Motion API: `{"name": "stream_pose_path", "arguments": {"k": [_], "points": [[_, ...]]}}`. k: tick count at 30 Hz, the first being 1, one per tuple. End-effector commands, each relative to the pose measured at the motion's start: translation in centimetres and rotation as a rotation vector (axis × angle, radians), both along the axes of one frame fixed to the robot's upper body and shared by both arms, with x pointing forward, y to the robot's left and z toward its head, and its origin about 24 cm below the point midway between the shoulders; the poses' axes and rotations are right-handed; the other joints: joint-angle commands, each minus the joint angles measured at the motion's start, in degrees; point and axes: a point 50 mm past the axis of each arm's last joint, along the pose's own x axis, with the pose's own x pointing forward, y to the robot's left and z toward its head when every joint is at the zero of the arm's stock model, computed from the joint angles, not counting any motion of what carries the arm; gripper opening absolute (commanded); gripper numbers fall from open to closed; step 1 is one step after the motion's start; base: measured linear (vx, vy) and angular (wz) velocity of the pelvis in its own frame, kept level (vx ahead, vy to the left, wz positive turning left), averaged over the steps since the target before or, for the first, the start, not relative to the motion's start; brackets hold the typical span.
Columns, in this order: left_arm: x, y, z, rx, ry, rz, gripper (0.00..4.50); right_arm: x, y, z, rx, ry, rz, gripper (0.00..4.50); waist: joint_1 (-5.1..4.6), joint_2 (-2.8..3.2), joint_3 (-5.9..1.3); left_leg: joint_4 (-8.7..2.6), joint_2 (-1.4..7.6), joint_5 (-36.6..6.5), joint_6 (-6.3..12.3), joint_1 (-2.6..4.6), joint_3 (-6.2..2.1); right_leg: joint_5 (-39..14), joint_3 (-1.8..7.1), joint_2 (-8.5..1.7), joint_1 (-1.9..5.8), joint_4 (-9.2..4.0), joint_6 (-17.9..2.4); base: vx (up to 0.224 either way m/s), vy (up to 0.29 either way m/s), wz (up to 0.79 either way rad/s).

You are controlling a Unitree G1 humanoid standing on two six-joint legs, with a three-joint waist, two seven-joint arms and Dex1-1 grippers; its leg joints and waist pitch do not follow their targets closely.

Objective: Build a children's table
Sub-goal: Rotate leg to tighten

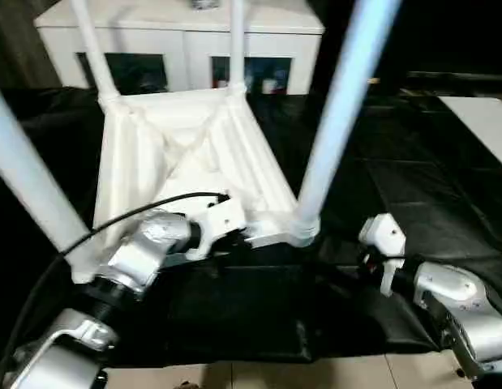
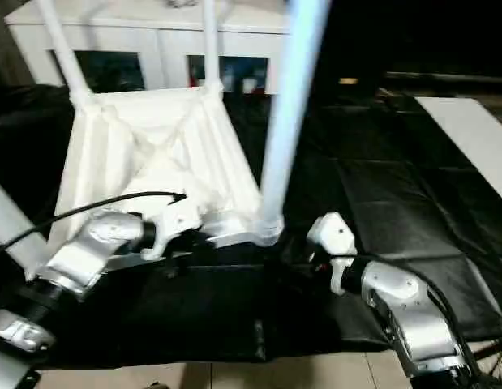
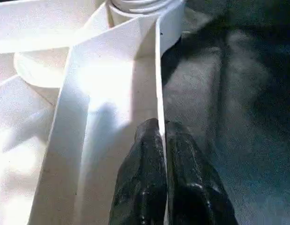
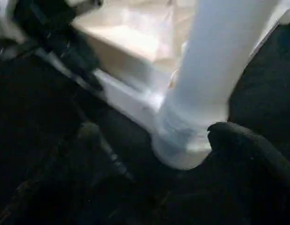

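Left wrist view: left hand (image 3: 162,140) pinched shut on the thin rim wall of the children's table (image 1: 186,154), one black finger each side, near a leg socket. One table, upside down on black mat (image 1: 413,203), ribbed underside up; four legs (image 1: 340,113) in place, pointing up. Table's long axis runs away from robot toward the white cabinet (image 1: 186,40) behind it. Right hand (image 4: 248,150) beside the near right corner leg, apart from it, holding nothing; fingers' spread cannot tell.

A room like a home: white glass-fronted cabinet (image 1: 182,49), black floor mats (image 1: 445,203).
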Motion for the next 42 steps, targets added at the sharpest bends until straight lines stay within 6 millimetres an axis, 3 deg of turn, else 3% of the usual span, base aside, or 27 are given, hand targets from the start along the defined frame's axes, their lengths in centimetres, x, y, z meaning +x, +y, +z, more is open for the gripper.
{"name": "stream_pose_path", "arguments": {"k": [1,6,8,11,15,16,17,24,26,28,33,42], "points": [[-1.2,-0.1,-1.6,0.044,0.073,-0.057,0.0,0.3,-0.4,0.7,0.016,-0.009,-0.011,4.45,0.26,-0.34,-2.7,-4.35,5.18,-14.8,2.92,0.92,-2.39,-17.3,3.23,-4.66,2.08,-4.11,-11.0,0.0,0.0,0.0],[-1.9,0.1,-1.0,0.014,0.124,-0.135,0.0,0.4,-1.3,0.8,-0.08,-0.017,-0.015,4.48,0.4,-0.15,-3.1,-3.97,5.11,-9.9,3.78,0.78,-2.22,-7.2,3.14,-4.45,2.44,-2.7,-13.5,0.0,0.0,0.0],[-2.4,-0.4,-0.8,-0.006,0.147,-0.174,0.0,0.6,-1.2,0.5,-0.086,-0.006,-0.006,4.48,0.34,-0.27,-3.15,-3.87,5.07,-9.2,4.13,0.71,-2.14,-6.0,3.12,-4.54,2.52,-2.58,-14.2,0.0,0.0,0.0],[-2.5,-0.6,-0.7,-0.014,0.151,-0.187,0.0,0.7,-1.1,0.3,-0.092,0.002,0.004,4.48,0.66,-0.51,-3.07,-3.7,5.06,-9.0,4.89,0.81,-1.96,-6.5,3.15,-4.54,2.52,-2.7,-14.9,0.0,0.0,0.0],[-2.5,-0.8,-0.6,-0.015,0.149,-0.192,0.0,1.1,-0.6,0.2,-0.08,0.02,0.032,4.48,1.06,-0.42,-2.89,-3.84,5.14,-11.4,3.61,0.96,-2.06,-11.1,3.19,-4.58,2.36,-3.05,-13.8,0.0,0.0,0.0],[-2.5,-0.8,-0.6,-0.015,0.151,-0.193,0.0,1.2,-0.5,0.2,-0.071,0.026,0.044,4.48,1.07,-0.7,-2.89,-3.86,5.15,-11.5,3.44,0.91,-2.08,-11.5,3.18,-4.59,2.43,-3.08,-13.5,0.0,0.0,0.0],[-2.6,-0.8,-0.6,-0.015,0.153,-0.193,0.0,1.1,-0.5,0.2,-0.063,0.032,0.058,4.48,1.16,-0.51,-2.88,-3.91,5.18,-11.8,3.15,0.96,-2.14,-12.0,3.21,-4.6,2.39,-3.06,-13.2,0.0,0.0,0.0],[-2.6,-0.7,-0.5,-0.007,0.155,-0.196,0.0,1.4,-0.4,-0.3,-0.063,0.061,0.104,4.48,1.25,-0.64,-3.16,-3.52,5.0,-9.0,4.1,0.78,-2.03,-8.0,3.17,-4.61,2.61,-2.55,-14.2,0.0,0.0,0.0],[-2.6,-0.7,-0.5,-0.005,0.155,-0.196,0.0,1.6,-0.4,-0.3,-0.063,0.063,0.106,4.14,1.23,-0.71,-3.16,-3.44,4.98,-8.8,4.35,0.74,-2.03,-8.0,3.12,-4.59,2.63,-2.51,-14.3,0.0,0.0,0.0],[-2.6,-0.7,-0.5,-0.005,0.155,-0.195,0.0,1.7,-0.4,-0.3,-0.063,0.064,0.108,4.09,1.16,-0.69,-3.08,-3.46,5.0,-9.4,4.4,0.73,-2.04,-9.0,3.13,-4.56,2.58,-2.61,-14.2,0.0,0.0,0.0],[-2.6,-0.6,-0.5,0.0,0.155,-0.192,0.0,2.1,-0.4,-0.5,-0.064,0.065,0.116,3.62,1.12,-0.71,-3.03,-3.51,5.04,-11.0,3.37,0.76,-2.14,-11.7,3.16,-4.61,2.47,-2.78,-13.7,0.0,0.0,0.0],[-2.8,-0.4,-0.7,0.005,0.169,-0.193,0.0,2.1,-0.1,-0.8,-0.049,0.088,0.147,2.88,1.12,-0.83,-3.05,-3.43,5.01,-10.8,3.52,0.78,-2.09,-11.4,3.17,-4.52,2.4,-2.65,-13.7,0.0,0.0,0.0]]}}
